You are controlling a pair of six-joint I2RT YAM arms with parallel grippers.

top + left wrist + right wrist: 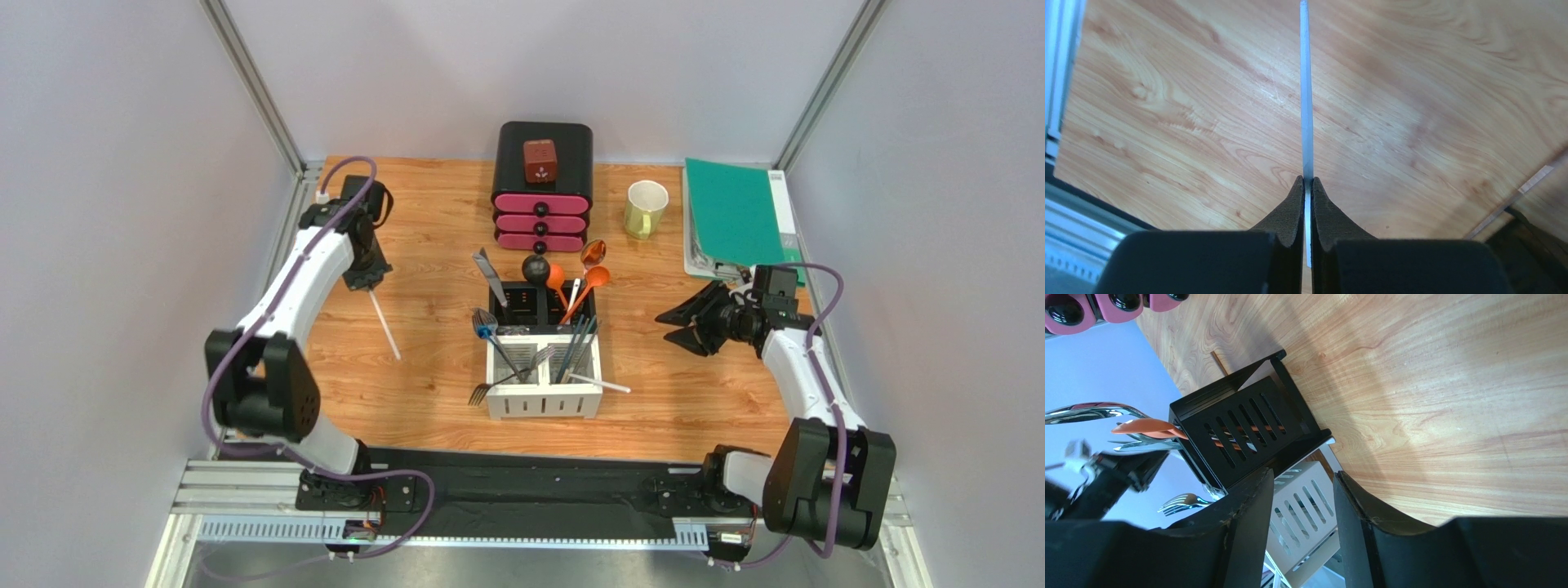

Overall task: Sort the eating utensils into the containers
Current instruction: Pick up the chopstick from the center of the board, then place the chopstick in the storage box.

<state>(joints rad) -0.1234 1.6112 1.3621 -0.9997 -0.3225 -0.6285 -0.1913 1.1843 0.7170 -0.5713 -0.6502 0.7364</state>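
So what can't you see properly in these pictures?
- White stick in the left fingers: the left wrist view cuts its tip at the top edge, and the top view is too small to name it.
- White half of the caddy: right wrist view, partly hidden behind the right fingers.
- Utensils in the caddy: top view, too tangled and small to count.

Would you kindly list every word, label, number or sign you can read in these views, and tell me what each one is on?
No text is legible in any view.
Reddish block on the drawer box: a small pale mark, too small to read.
Green folder, mug, caddy, slim white utensil: no print visible.
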